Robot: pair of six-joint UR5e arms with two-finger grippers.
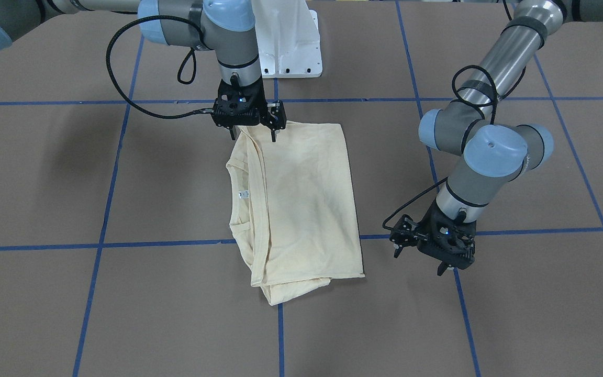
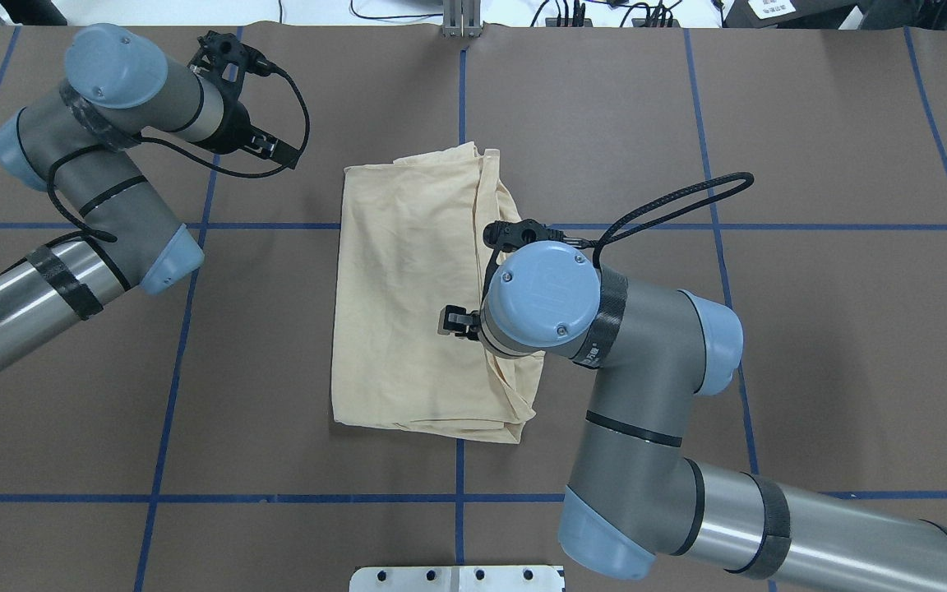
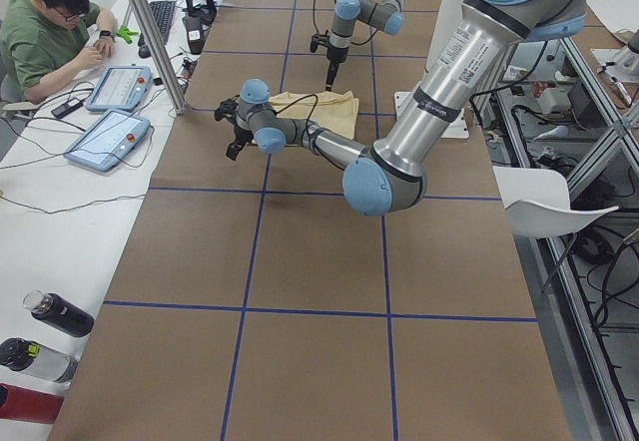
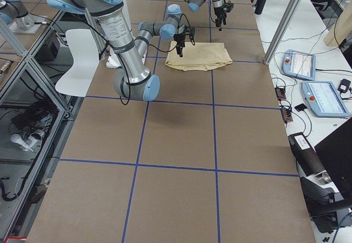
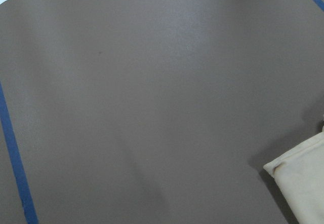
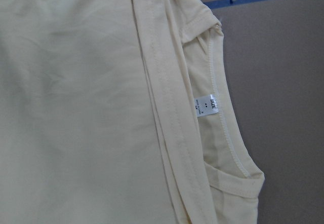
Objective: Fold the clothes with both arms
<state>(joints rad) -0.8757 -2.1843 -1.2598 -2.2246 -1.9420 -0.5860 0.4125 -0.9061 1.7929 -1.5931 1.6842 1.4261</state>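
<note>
The pale cream-yellow shirt (image 1: 296, 204) lies folded into a long rectangle in the middle of the table, collar and white neck tag (image 1: 243, 194) facing up along one long edge. It also shows in the overhead view (image 2: 416, 304). My right gripper (image 1: 253, 136) is open and points down above the shirt's collar side, with nothing in it. Its wrist view shows the collar and tag (image 6: 206, 104). My left gripper (image 1: 419, 262) is open and empty, low over bare table beside the shirt's far end. Its wrist view shows only a shirt corner (image 5: 304, 183).
The white pedestal base (image 1: 291, 47) stands behind the shirt. Blue tape lines (image 1: 123, 244) grid the brown table. In the exterior left view, an operator (image 3: 50, 22) sits at a side desk with tablets (image 3: 105, 137), and bottles (image 3: 55, 311) stand nearer.
</note>
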